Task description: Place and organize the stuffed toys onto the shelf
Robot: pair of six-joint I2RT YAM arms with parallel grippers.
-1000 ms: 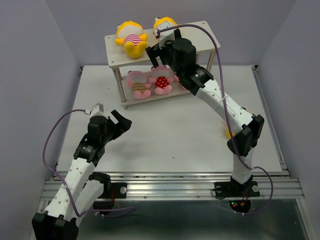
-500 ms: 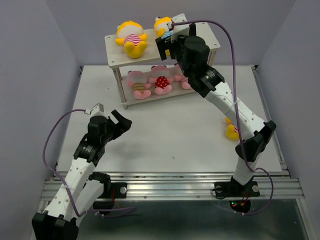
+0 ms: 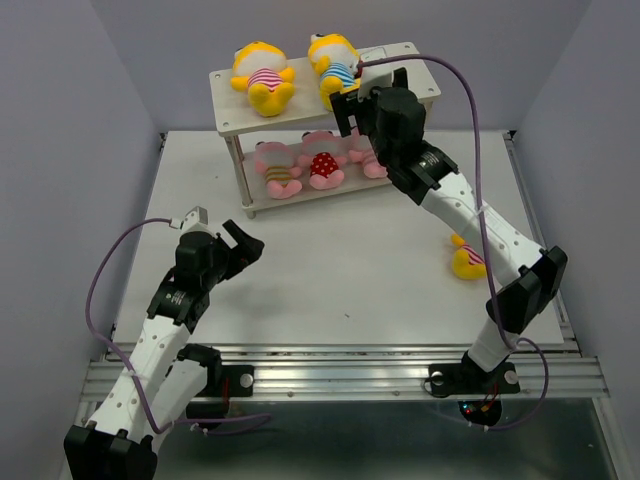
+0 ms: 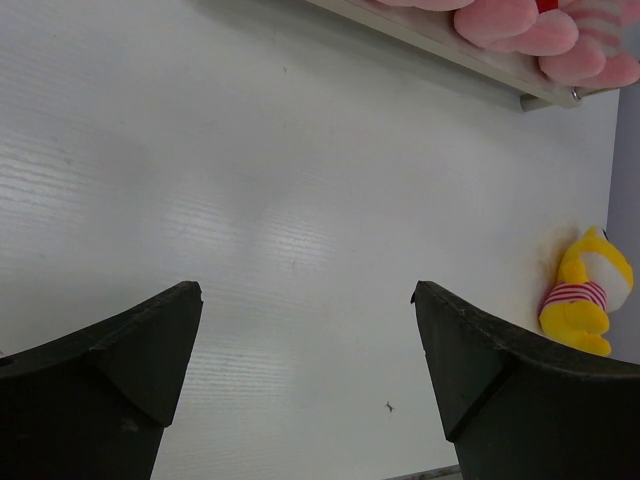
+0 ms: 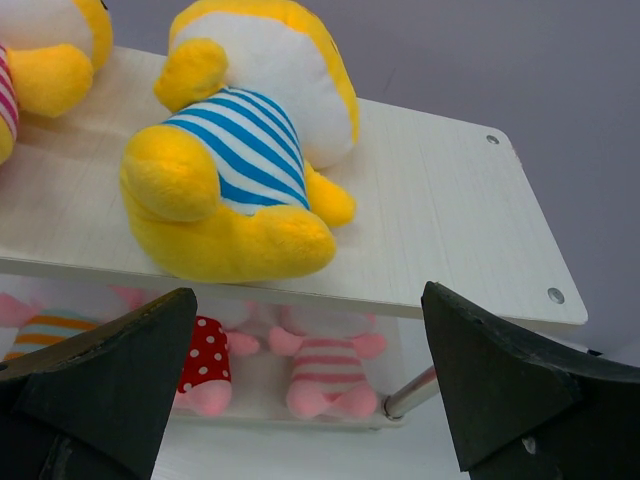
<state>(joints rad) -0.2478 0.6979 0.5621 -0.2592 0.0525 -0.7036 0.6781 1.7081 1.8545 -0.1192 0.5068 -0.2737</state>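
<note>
The off-white shelf (image 3: 415, 85) stands at the back of the table. Two yellow toys lie on its top board: a pink-striped one (image 3: 262, 75) and a blue-striped one (image 3: 335, 62), the latter large in the right wrist view (image 5: 235, 150). Three pink toys lie on the lower board: orange-striped (image 3: 278, 168), red polka-dot (image 3: 322, 165) and pink-striped (image 3: 365, 160). A third yellow toy (image 3: 466, 258) lies on the table at the right, also in the left wrist view (image 4: 585, 290). My right gripper (image 3: 352, 100) (image 5: 305, 300) is open and empty just in front of the blue-striped toy. My left gripper (image 3: 235, 245) (image 4: 306, 290) is open and empty over the table.
The shelf's thin metal legs (image 5: 415, 392) stand at its corners. Grey walls close in the table on three sides. A metal rail (image 3: 340, 365) runs along the near edge by the arm bases.
My right gripper has moved sideways to the right at the top board, leaving the blue-striped yellow toy lying there in full view. The left arm has not moved.
</note>
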